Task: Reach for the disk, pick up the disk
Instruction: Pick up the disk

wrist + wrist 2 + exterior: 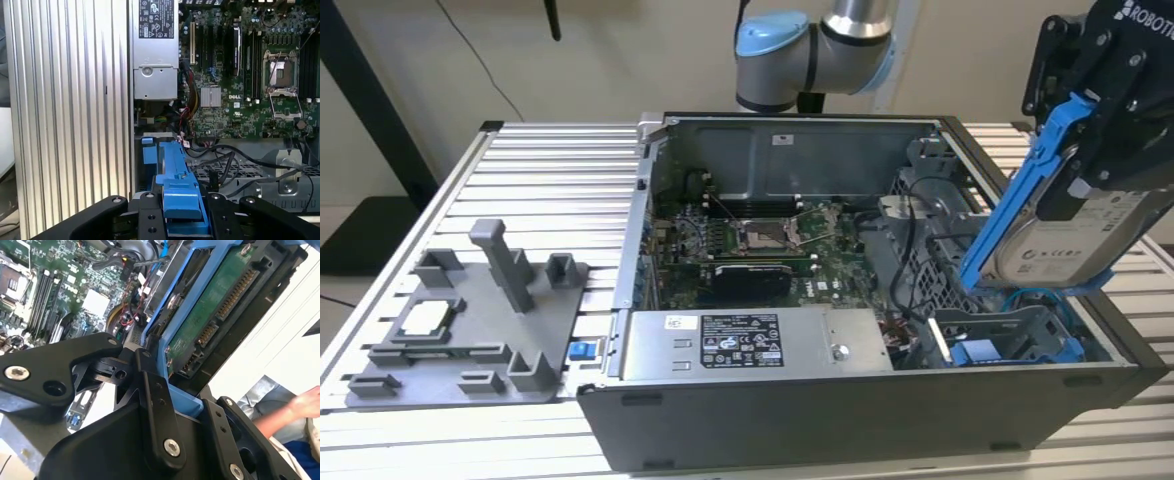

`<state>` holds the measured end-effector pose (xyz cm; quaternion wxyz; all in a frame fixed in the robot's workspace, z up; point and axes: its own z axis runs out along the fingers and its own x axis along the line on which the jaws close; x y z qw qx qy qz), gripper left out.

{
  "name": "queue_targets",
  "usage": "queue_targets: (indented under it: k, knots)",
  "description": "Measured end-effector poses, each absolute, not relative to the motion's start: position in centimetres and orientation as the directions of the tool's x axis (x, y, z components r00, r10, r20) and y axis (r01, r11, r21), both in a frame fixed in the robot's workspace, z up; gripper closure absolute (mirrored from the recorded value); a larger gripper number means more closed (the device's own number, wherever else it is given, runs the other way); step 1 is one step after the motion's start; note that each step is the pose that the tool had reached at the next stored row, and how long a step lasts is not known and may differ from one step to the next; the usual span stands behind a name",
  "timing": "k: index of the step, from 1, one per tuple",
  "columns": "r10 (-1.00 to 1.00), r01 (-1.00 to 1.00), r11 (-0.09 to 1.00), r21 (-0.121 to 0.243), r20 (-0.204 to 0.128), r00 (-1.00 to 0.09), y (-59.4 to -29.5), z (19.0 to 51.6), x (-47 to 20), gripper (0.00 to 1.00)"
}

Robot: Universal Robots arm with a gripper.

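Note:
The disk (1065,240), a silver-grey drive with a white label in a bright blue bracket (1023,178), hangs tilted on edge above the right end of the open computer case (854,420). My gripper (1083,150) is shut on its upper part, black fingers pressing both sides. The second wrist view shows the disk's green circuit-board side (215,310) framed in blue, running away from my gripper (186,405). The first wrist view shows the blue bracket (179,187) edge-on, clamped in my gripper (182,212).
Under the disk sits a blue caddy (1001,345) in the drive bay. The motherboard (761,240) and power supply (747,345) lie inside the case. A grey fixture (467,320) stands on the slatted table at the exterior view's left. A person's hand (305,405) is nearby.

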<state>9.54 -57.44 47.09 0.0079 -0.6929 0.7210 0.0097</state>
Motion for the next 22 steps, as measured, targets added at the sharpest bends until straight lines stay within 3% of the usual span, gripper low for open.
queue_targets:
  k: [22]
  knots:
    - [-0.999,-0.999,0.038,0.003,-0.024,-0.038,-57.4,44.5,9.8,1.0]
